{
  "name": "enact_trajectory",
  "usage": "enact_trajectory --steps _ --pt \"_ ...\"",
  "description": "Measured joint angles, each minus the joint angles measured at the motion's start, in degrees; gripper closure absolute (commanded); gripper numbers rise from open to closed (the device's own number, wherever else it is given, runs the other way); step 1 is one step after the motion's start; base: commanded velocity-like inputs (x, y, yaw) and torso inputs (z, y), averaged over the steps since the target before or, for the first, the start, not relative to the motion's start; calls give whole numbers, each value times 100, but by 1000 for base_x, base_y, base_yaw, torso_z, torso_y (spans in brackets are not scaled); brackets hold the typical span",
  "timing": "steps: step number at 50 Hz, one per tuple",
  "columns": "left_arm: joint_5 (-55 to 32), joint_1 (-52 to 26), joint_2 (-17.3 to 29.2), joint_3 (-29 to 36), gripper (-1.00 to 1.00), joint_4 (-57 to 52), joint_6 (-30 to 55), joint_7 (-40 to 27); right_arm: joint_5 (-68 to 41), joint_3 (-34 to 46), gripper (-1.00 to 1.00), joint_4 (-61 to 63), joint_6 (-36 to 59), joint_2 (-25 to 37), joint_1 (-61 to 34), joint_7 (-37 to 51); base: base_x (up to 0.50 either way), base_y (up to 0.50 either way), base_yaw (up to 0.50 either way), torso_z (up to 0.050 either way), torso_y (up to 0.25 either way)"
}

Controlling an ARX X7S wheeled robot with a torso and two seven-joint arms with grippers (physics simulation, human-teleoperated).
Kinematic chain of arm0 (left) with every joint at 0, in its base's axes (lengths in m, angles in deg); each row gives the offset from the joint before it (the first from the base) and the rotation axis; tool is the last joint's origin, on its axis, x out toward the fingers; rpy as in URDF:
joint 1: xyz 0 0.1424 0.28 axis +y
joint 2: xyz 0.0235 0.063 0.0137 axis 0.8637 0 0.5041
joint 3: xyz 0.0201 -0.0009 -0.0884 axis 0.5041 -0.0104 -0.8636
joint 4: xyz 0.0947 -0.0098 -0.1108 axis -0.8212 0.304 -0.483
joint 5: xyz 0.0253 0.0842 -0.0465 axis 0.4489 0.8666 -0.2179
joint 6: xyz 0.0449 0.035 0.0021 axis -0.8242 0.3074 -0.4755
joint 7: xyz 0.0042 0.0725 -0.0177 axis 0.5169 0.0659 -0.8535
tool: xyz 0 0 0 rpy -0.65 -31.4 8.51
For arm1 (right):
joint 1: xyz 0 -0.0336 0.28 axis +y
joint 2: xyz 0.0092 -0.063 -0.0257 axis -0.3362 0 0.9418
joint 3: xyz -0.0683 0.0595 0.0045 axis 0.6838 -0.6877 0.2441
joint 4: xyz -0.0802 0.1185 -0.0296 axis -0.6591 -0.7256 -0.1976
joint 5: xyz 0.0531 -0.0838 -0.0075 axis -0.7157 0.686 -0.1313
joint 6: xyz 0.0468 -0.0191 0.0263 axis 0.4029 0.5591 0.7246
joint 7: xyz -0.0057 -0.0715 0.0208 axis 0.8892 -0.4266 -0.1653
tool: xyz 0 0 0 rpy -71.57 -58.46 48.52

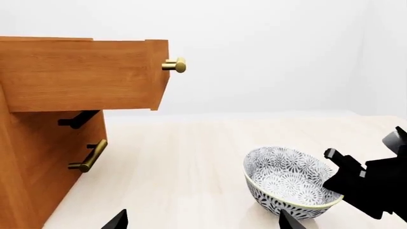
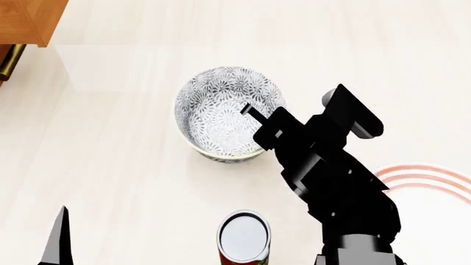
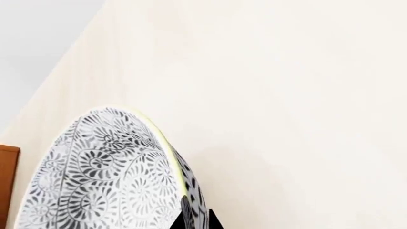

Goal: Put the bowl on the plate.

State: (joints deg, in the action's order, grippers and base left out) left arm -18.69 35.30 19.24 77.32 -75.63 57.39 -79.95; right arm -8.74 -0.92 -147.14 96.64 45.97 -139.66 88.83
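Note:
The bowl (image 2: 220, 113), white with a fine grey-black floral pattern, is in the middle of the pale tabletop. My right gripper (image 2: 257, 126) reaches in from the right and is shut on the bowl's right rim. In the right wrist view one black finger sits on each side of the bowl (image 3: 102, 171) wall at the right gripper (image 3: 194, 218). In the left wrist view the bowl (image 1: 286, 179) looks slightly tilted. The plate (image 2: 434, 178), white with red rings, shows at the right edge, partly hidden behind the right arm. My left gripper (image 1: 203, 224) is open and holds nothing, well left of the bowl.
A can (image 2: 244, 238) with a red body and a silver top stands near the front edge, below the bowl. A wooden cabinet (image 1: 45, 143) with a pulled-out drawer (image 1: 83, 74) and brass handles stands at the far left. A white wall lies behind the table.

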Motion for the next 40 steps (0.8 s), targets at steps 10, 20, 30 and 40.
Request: enact_trajectory --steps 10,20,30,40 --pt "-26 -7 35 26 -100 -9 -6 -47 -296 -45 100 892 393 63 259 352 0 0 0 0 0" --pt "-52 -24 70 51 -100 -9 -8 -93 -744 -153 100 2277 1016 168 642 925 0 0 0 0 0" --pt "-47 -32 94 117 -100 29 -44 -124 -1477 -432 100 4080 1864 359 1256 1808 0 0 0 0 0" --pt "-15 -9 122 234 -100 -10 -64 -161 -2590 -993 100 5861 2745 628 2101 2854 0 0 0 0 0"
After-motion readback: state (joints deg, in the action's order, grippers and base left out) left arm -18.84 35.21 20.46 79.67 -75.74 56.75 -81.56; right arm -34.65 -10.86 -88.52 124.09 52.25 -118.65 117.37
